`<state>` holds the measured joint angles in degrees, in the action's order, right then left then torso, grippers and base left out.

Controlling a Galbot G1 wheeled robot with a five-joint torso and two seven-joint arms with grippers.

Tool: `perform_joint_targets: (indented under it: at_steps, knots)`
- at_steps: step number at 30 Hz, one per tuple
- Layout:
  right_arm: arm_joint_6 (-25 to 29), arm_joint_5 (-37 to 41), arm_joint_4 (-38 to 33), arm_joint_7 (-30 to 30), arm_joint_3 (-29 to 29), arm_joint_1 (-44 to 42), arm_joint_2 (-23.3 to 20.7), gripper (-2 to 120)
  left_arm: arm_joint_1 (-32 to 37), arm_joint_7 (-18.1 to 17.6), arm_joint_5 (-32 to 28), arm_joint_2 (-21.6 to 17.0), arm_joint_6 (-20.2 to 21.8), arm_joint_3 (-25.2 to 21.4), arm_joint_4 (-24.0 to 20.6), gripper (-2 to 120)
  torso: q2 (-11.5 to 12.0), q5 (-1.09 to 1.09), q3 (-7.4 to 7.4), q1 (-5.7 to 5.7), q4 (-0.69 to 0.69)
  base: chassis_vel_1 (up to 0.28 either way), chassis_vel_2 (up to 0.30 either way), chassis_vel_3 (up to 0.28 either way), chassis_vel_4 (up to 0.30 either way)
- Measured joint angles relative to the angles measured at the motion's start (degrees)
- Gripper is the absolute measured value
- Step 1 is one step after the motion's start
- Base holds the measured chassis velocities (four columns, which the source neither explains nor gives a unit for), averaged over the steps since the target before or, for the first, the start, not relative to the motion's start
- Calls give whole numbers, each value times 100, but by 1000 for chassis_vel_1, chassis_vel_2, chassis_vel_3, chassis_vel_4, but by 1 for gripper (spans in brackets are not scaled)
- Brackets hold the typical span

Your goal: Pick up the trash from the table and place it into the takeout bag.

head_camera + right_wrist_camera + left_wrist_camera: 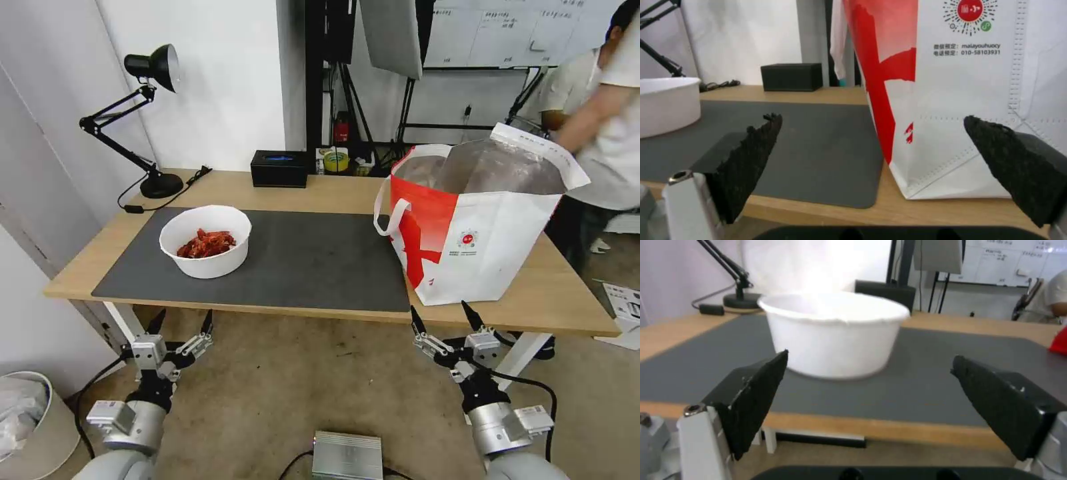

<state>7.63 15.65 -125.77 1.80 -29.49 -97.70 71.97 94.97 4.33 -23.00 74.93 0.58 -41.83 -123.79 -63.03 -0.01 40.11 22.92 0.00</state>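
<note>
A white bowl of red shells (205, 248) stands on the left part of the dark grey mat (313, 260) on the light-wood table (333, 190). The left wrist view has the bowl (833, 335) straight ahead beyond the table's front edge. At the table's right stands the takeout bag (477, 223), white with red panels, its foil-lined mouth open. The bag (969, 93) looms close in the right wrist view. My left gripper (181, 322) is held open above table height, just short of the front edge, in front of the bowl. My right gripper (444, 315) is open above table height, just short of the edge, in front of the bag.
A black desk lamp (150, 120) stands at the back left corner and a black box (279, 168) at the back edge. A person stands behind the bag at the right. A bin (27, 420) sits on the floor at the left.
</note>
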Motion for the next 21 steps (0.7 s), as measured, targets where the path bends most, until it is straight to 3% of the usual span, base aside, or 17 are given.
perform_joint_targets:
  at_steps: [4, 7, 8, 10, 12, 15, 16, 21]
  knots:
    - [1, 2, 0, 0, -1, 2, -2, 100, -251, -210, -378, -413, 233, -95, -60, 100, 0, 0, 0, 0, 0, 0, 0, 0, 0]
    - [2, 3, 0, 0, -3, 1, -3, 100, -587, -413, -907, -1027, 476, -110, 26, 100, 1, 0, 0, 0, 1, 0, 0, 0, 0]
    - [2, 3, 0, 0, -3, 1, -3, 100, -587, -413, -907, -1027, 476, -110, 26, 100, 1, 0, 0, 0, 1, 0, 0, 0, 0]
    - [4, 5, 0, 0, -4, 1, -3, 100, -872, -544, -1352, -1552, 664, -87, 188, 100, 1, -1, 0, 0, 1, 0, 0, 0, 0]
    - [4, 5, 0, 0, -4, 2, -3, 100, -935, -583, -1462, -1659, 706, -73, 222, 100, 1, 0, 0, 0, 1, 0, 0, 0, 0]
    - [5, 6, 0, 0, -6, 2, -3, 100, -1525, -754, -2163, -2600, 958, 47, 652, 100, 1, -1, 0, 0, 0, 0, 0, 0, 0]
    - [5, 6, 0, 0, -6, 2, -3, 100, -1525, -754, -2163, -2600, 958, 47, 652, 100, 1, -1, 0, 0, 0, 0, 0, 0, 0]
    - [6, 8, -1, -2, -7, 2, -4, 100, -2076, -767, -2718, -3454, 1120, 76, 1135, 100, 1, 1, 1, 0, 1, 0, 0, 0, 0]
